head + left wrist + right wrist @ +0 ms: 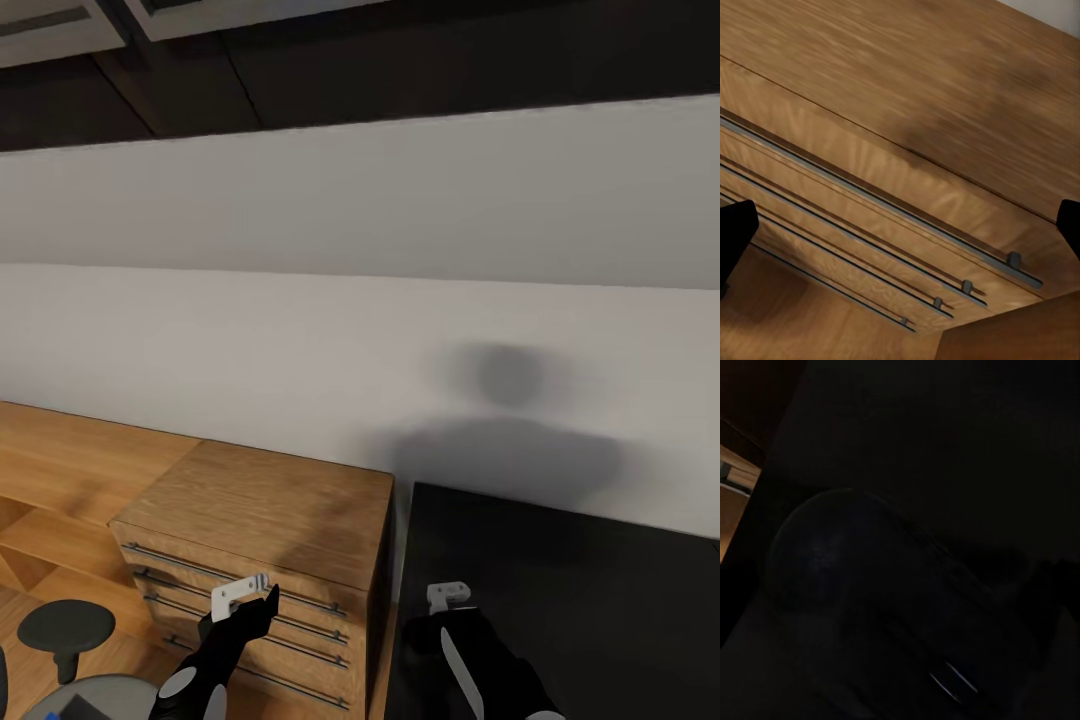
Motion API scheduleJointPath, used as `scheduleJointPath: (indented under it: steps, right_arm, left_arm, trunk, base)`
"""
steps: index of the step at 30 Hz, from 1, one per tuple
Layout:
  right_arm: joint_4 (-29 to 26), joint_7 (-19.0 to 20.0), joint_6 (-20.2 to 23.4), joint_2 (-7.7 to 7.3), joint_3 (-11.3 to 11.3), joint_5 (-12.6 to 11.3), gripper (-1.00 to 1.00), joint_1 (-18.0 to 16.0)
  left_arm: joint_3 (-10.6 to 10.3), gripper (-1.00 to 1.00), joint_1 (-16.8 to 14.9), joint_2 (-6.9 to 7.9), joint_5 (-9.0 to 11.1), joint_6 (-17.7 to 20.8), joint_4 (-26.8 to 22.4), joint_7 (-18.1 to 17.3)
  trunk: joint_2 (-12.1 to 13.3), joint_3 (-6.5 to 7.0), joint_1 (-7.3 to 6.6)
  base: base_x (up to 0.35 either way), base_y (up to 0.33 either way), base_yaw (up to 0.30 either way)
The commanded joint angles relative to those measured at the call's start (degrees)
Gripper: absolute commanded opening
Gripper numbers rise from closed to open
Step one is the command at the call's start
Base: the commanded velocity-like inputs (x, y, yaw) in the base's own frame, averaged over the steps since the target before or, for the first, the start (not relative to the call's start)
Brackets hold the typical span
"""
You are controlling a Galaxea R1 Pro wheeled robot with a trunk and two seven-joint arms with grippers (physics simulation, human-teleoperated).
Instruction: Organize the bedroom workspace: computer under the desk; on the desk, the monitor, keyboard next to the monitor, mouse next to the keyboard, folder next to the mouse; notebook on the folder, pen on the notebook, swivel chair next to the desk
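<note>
My left gripper [255, 600] hangs open in front of a light wooden chest, with nothing between its fingers. In the left wrist view its black fingertips [735, 232] stand far apart at the picture's two sides. My right gripper [447, 600] is over the near left corner of the black desk [580, 590]. The right wrist view is very dark. It shows a rounded black mouse [892, 607] close up between the fingers, held over the desk top. At the lower left, the swivel chair [100, 692] shows its grey seat and a black armrest [65, 625]. A corner of the blue folder [75, 706] lies on that seat.
The wooden chest [260, 500] with long bar handles [870, 202] stands directly left of the desk, against a white wall [360, 330]. A narrow gap separates chest and desk. Low wooden shelving [50, 470] runs on to the left.
</note>
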Motion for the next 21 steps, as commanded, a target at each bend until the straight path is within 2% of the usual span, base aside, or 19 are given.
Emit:
scheduleJointPath:
  steps: [1,6,7,21]
  right_arm:
    - [1.63,0.0,0.25,-0.02,0.09,-0.4,1.0,-0.01]
    - [1.63,0.03,0.27,-0.09,0.09,-0.42,1.0,-0.01]
    - [1.63,0.06,0.27,-0.09,0.09,-0.41,-1.0,-0.01]
    - [1.18,0.37,-0.3,-0.12,-0.08,-0.81,-1.0,-0.01]
  left_arm:
    - [0.02,1.0,-0.04,-0.03,0.61,0.31,-0.09,0.24]
    - [0.02,1.0,-0.04,-0.02,0.61,0.31,-0.09,0.24]
    - [0.02,1.0,-0.04,-0.02,0.61,0.31,-0.09,0.24]
    - [0.02,1.0,-0.04,-0.03,0.61,0.38,-0.09,0.24]
  trunk:
    - [-0.04,-0.09,0.02]
    - [-0.04,-0.09,0.02]
    - [-0.04,-0.09,0.02]
    - [-0.04,-0.09,0.02]
  base:
    - [0.0,0.0,0.0]
    - [0.0,0.0,0.0]
    - [0.0,0.0,0.0]
    - [0.0,0.0,0.0]
